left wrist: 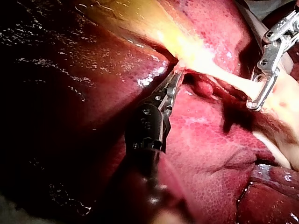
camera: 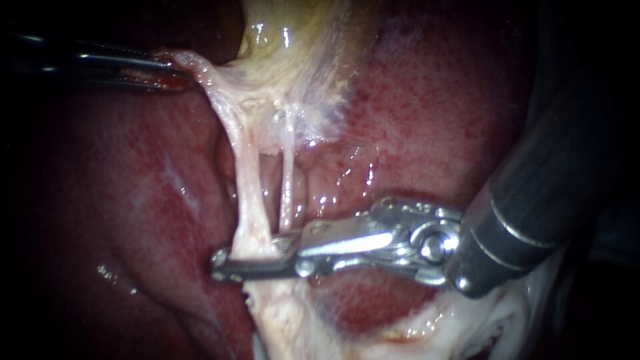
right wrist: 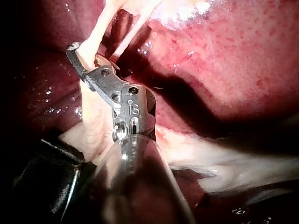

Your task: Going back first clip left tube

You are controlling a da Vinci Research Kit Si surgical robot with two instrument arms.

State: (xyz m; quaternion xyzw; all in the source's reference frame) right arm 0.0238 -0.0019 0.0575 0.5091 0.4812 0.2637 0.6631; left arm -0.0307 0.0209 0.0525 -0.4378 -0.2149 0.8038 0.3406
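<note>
Two pale tubes hang from the yellowish gallbladder point(camera: 293, 53): the thicker left tube point(camera: 245, 193) and a thinner right tube point(camera: 287, 193). My right instrument point(camera: 230, 257) comes in from the right, its metal jaws open astride the low end of the left tube; the lower jaw crosses in front and the upper one lies behind. The right wrist view shows the same straddle point(right wrist: 86, 53) around the left tube point(right wrist: 91, 44). My left instrument point(camera: 167, 67) is shut on a pale flap of tissue point(camera: 200, 67) beside the gallbladder and holds it taut to the left; its jaws point(left wrist: 175, 77) show the same hold.
Dark red liver point(camera: 133, 200) surrounds the tubes on both sides. Whitish fatty tissue point(camera: 287, 327) spreads below the right instrument's jaws. The right instrument's thick dark shaft point(camera: 533, 220) fills the right side. That instrument also shows in the left wrist view point(left wrist: 261, 88).
</note>
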